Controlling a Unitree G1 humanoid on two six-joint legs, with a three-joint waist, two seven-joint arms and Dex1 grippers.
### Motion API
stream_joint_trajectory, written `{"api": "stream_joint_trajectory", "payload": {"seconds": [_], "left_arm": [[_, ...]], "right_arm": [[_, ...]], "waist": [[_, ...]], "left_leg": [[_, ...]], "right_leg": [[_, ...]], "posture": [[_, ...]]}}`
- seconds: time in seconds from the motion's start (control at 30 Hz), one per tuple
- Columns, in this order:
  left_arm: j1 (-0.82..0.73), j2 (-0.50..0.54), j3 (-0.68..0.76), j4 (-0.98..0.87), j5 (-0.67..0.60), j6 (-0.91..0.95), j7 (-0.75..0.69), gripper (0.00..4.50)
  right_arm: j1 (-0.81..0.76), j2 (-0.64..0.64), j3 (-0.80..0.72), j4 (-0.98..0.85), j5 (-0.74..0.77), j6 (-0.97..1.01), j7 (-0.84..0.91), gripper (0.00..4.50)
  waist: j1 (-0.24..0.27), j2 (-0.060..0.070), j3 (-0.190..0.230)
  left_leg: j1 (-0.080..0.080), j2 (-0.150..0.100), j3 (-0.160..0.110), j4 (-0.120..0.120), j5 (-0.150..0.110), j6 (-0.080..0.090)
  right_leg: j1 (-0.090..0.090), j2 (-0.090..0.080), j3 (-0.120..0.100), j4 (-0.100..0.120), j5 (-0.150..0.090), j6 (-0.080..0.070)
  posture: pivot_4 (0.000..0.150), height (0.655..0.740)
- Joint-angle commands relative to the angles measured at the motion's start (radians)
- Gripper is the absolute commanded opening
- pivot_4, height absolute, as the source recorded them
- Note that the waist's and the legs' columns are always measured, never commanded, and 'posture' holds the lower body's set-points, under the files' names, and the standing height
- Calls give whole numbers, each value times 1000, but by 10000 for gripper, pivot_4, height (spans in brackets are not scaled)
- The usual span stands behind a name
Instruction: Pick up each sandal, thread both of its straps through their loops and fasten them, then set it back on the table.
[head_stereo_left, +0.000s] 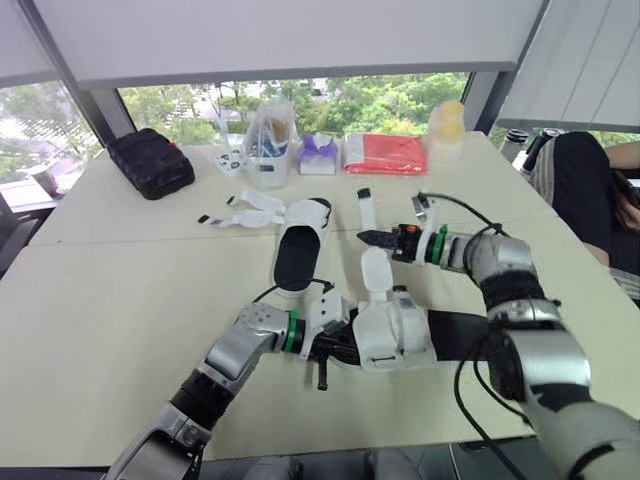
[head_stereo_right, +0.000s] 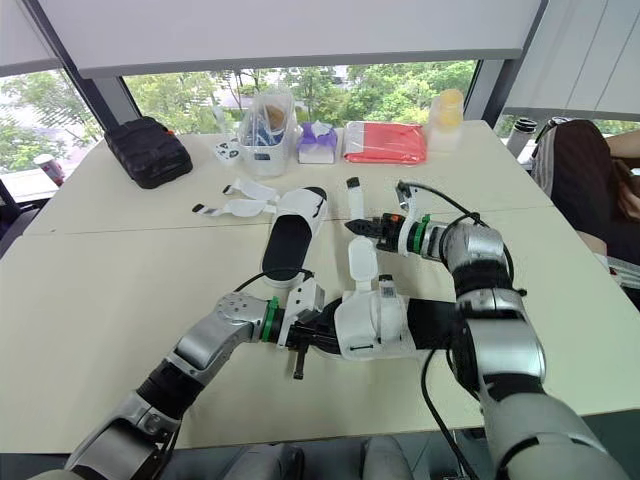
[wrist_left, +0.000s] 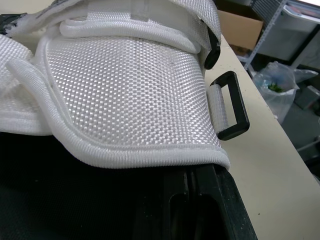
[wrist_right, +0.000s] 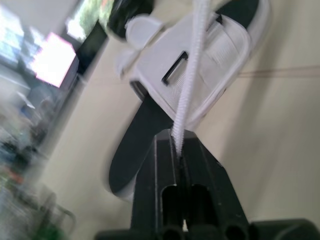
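Near sandal (head_stereo_right: 375, 322) sits by the desk's (head_stereo_right: 120, 300) front edge, mid-span, long axis parallel to that edge. We judge the left hand (head_stereo_right: 305, 335) is clamped on its end toward the left edge. The right hand (head_stereo_right: 362, 228) is toward the far edge from the sandal, fingers closed and pinching the white strap (wrist_right: 192, 65), which runs back down to the upper. The black loop (wrist_left: 227, 105) stands free at the upper's side, unthreaded. White woven upper, black sole. The second sandal (head_stereo_right: 290, 240) lies mid-desk, straps loose.
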Motion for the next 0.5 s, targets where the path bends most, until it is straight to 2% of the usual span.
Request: {"api": "stream_joint_trajectory", "payload": {"seconds": [0.03,0.13,0.27,0.4,0.5], "left_arm": [[18,17,-15,45,44,39,32,0],[21,24,-7,42,34,49,28,0],[30,26,20,42,7,67,23,0],[40,27,57,49,-30,108,22,0],[45,37,49,46,-26,107,19,0]], "right_arm": [[99,-29,35,-226,-65,-382,95,364],[187,-47,24,-311,-90,-653,127,364],[231,-73,43,-341,-123,-843,168,364],[220,-113,63,-302,-200,-1269,191,364],[200,-140,90,-230,-208,-1494,211,364]], "waist": [[-5,0,0],[-9,0,0],[-18,0,0],[-24,0,0],[-24,0,0]], "left_leg": [[0,0,0,0,1,-2],[2,0,1,0,3,-5],[3,1,0,0,1,-1],[4,2,0,-1,1,-2],[4,2,0,-1,1,-2]], "right_leg": [[0,0,0,0,0,0],[1,0,0,0,0,1],[3,1,0,0,0,1],[2,1,0,0,0,0],[2,2,0,0,0,0]], "posture": [[1500,7400],[1500,7400],[1500,7400],[1500,7400],[1500,7400]]}}
